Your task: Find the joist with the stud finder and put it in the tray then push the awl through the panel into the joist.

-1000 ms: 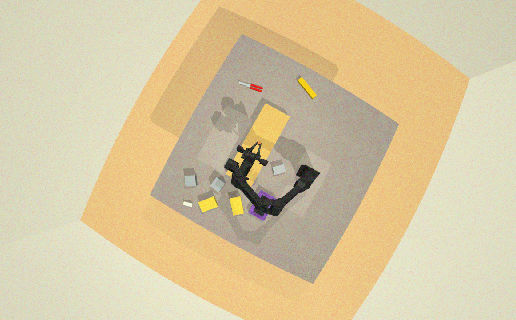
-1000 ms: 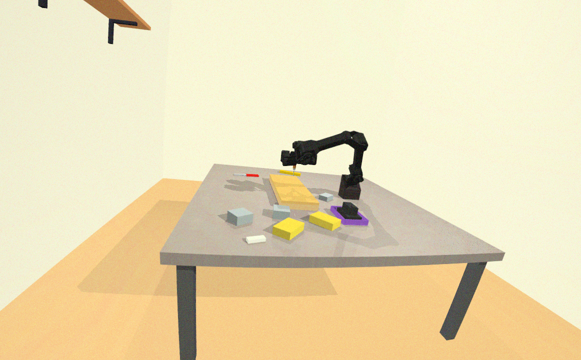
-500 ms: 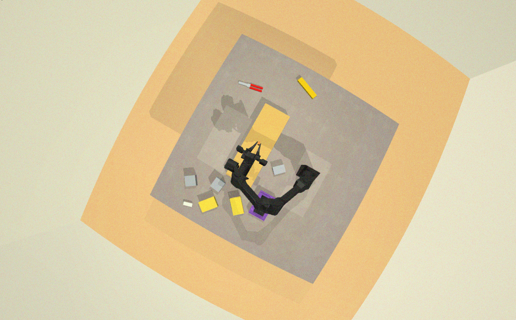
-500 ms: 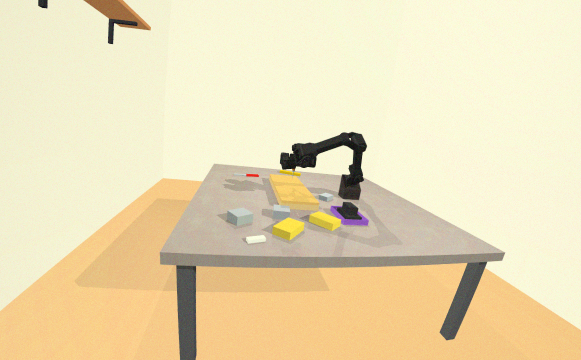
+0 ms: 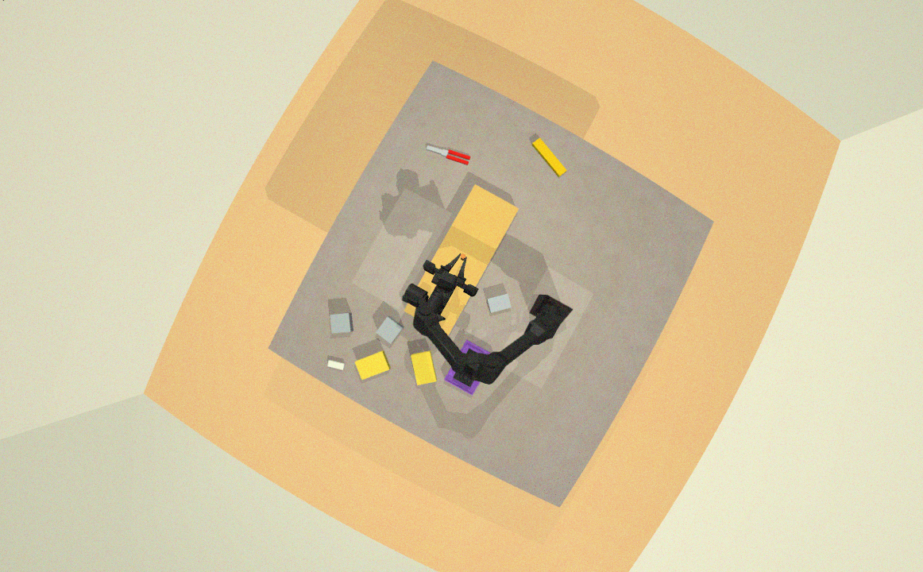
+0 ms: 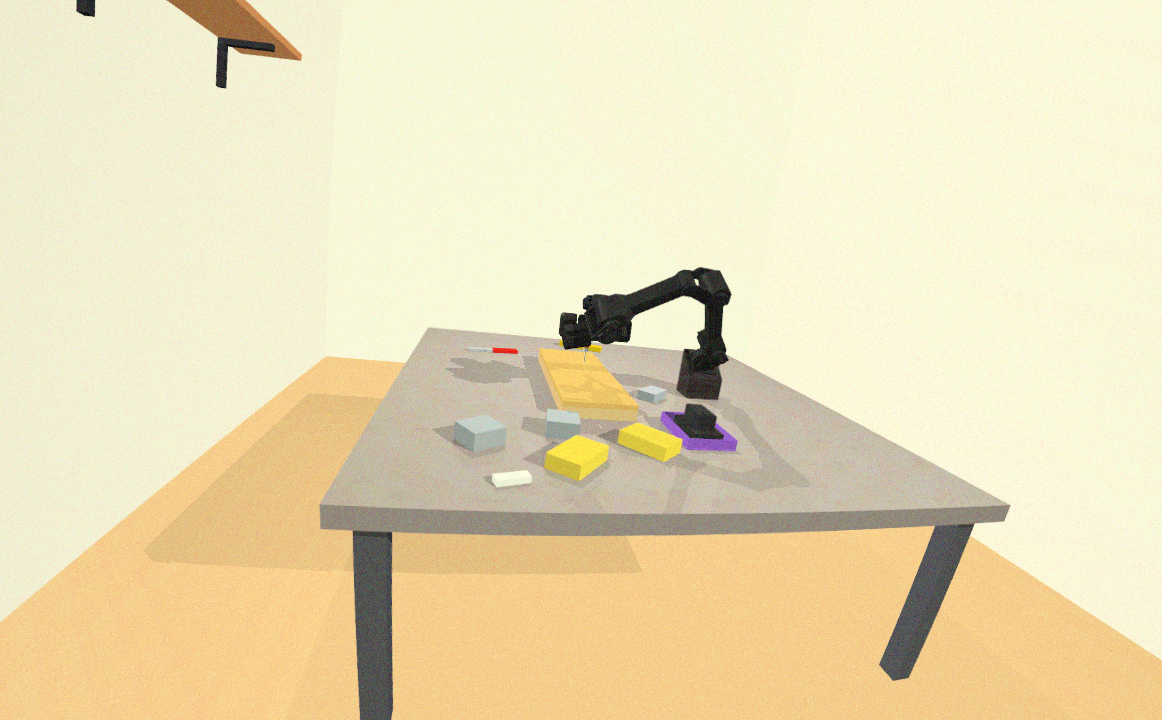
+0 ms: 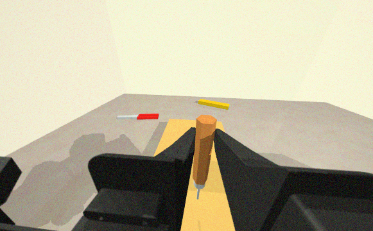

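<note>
My gripper [image 5: 462,258] [image 7: 204,132] is shut on the awl's orange-brown handle, over the middle of the panel. The awl [image 7: 203,154] [image 6: 584,355] points down, nearly upright, its thin metal tip close above the panel; the exact gap is unclear. A thin dark streak shows on the panel below the tip in the wrist view. The floor panel [image 5: 488,213] [image 6: 558,368] [image 7: 174,131] is a long yellow-orange board. The black stud finder [image 6: 700,420] sits in the purple tray [image 5: 459,388] [image 6: 715,443], partly hidden by the arm in the top view. The joist is not visible.
Grey blocks [image 5: 340,322] [image 5: 388,330] [image 5: 498,303] lie around the panel. Yellow blocks [image 5: 372,365] [image 5: 422,367] and a small white block [image 5: 335,365] lie near the tray side. A red-handled tool [image 5: 457,156] [image 7: 147,116] and a yellow cutter [image 5: 549,156] [image 7: 214,104] lie beyond the panel.
</note>
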`<state>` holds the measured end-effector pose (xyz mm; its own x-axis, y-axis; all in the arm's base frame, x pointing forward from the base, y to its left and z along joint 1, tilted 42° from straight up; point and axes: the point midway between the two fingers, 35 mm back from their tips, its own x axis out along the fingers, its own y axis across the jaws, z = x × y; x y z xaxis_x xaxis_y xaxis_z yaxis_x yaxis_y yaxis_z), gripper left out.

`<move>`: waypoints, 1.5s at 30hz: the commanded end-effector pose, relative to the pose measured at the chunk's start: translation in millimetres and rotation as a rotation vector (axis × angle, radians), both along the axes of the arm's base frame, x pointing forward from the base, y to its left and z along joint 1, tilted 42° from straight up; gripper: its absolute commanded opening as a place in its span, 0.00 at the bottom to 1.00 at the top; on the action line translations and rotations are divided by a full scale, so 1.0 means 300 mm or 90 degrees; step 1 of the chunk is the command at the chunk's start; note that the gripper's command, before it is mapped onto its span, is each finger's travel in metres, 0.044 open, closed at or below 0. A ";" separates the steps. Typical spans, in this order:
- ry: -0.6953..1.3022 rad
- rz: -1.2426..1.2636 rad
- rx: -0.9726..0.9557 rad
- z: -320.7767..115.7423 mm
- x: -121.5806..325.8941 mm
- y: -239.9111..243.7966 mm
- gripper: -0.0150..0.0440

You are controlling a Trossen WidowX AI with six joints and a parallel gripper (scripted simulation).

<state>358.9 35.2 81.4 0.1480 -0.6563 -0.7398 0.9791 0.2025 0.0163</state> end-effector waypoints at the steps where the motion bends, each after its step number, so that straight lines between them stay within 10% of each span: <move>1: -0.001 -0.001 0.000 -0.016 -0.003 0.013 0.25; 45: -0.001 -0.001 0.000 -0.102 -0.019 0.089 0.25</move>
